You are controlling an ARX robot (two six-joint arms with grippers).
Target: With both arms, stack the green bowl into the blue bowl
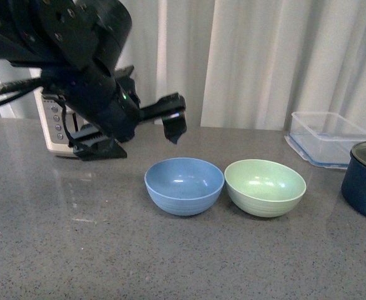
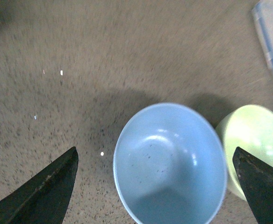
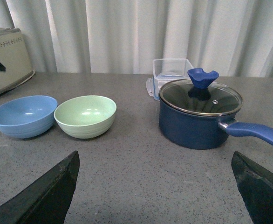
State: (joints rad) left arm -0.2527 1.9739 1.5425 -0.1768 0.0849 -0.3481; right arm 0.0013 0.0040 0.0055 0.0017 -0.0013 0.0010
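Green bowl (image 1: 265, 186) beside blue bowl (image 1: 184, 185), left end effector (image 2: 155, 151) wide-spread above it

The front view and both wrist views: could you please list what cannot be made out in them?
Front view: the navy pot is cut off by the right edge; the left arm hides part of the beige appliance.
Left wrist view: a finger covers part of the green bowl; the picture edge crops the blue bowl.
Right wrist view: the pot's handle is cropped.
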